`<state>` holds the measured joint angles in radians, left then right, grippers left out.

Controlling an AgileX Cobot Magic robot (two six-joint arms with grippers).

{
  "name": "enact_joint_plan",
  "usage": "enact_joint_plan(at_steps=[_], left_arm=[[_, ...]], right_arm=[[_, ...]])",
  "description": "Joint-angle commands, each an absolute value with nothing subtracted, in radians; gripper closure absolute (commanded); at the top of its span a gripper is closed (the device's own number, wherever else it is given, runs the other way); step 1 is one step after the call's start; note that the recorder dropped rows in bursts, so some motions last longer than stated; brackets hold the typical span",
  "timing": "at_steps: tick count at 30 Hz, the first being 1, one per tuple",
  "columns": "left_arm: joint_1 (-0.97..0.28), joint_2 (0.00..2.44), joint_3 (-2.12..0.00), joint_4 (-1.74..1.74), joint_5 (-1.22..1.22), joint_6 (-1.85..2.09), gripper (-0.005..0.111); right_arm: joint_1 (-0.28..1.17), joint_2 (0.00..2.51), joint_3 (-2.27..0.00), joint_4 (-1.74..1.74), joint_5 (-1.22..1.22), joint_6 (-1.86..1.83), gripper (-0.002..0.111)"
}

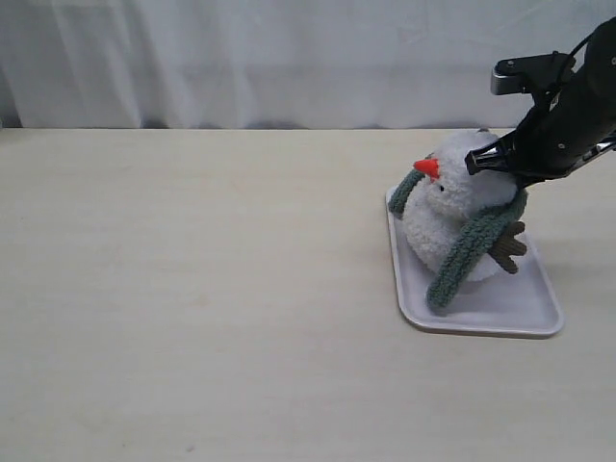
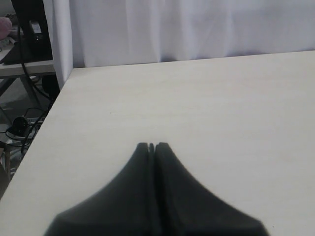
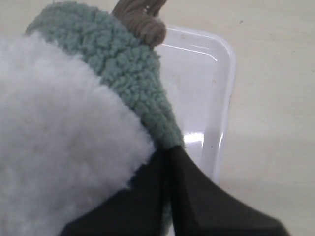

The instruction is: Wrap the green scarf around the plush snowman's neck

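Observation:
The plush snowman [image 1: 443,207] stands on a white tray [image 1: 500,313], its orange-red nose [image 1: 426,168] pointing left. The green scarf [image 1: 467,252] lies around its neck: one end hangs down the front right to the tray, a shorter end [image 1: 405,192] shows on the left. Behind the snowman's head my right gripper [image 1: 493,157] is shut on the green scarf [image 3: 133,93], next to the white plush [image 3: 59,142]. A brown twig arm [image 3: 142,22] sticks out beyond the scarf. My left gripper [image 2: 152,145] is shut on nothing over bare table and does not appear in the exterior view.
The white tray's rim [image 3: 224,93] lies under the right gripper. The pale wooden table [image 1: 192,289] runs left from the tray to its edge [image 2: 44,132], with cables and a stand beyond. A white curtain [image 1: 289,58] hangs along the back.

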<state>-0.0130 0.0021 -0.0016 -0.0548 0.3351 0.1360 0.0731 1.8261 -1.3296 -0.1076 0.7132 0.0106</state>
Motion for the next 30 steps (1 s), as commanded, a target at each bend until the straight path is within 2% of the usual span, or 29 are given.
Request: enact_joint_plan(at_steps=[1, 8, 16, 22, 24, 27, 30], left_arm=[[-0.017, 0.0, 0.0, -0.054, 0.323, 0.134, 0.107], [-0.017, 0.0, 0.0, -0.054, 0.323, 0.134, 0.107], [-0.017, 0.0, 0.0, -0.054, 0.323, 0.134, 0.107], [-0.017, 0.0, 0.0, -0.054, 0.323, 0.134, 0.107], [-0.017, 0.0, 0.0, -0.054, 0.323, 0.134, 0.107], [-0.017, 0.0, 0.0, -0.054, 0.323, 0.134, 0.107], [-0.017, 0.0, 0.0, -0.054, 0.323, 0.134, 0.107]], right_arm=[[0.067, 1.807, -1.332, -0.12, 0.711, 0.013, 0.104], [0.067, 1.697, -1.338, -0.124, 0.778, 0.0, 0.102], [0.067, 1.55, -1.323, -0.036, 0.913, -0.051, 0.063], [0.067, 1.437, -1.245, 0.072, 0.939, -0.124, 0.045], [0.067, 1.397, -1.188, 0.072, 0.939, -0.119, 0.041], [0.087, 1.337, -1.102, 0.129, 0.93, -0.123, 0.041], [0.176, 1.304, -1.021, 0.149, 0.92, -0.129, 0.041]])
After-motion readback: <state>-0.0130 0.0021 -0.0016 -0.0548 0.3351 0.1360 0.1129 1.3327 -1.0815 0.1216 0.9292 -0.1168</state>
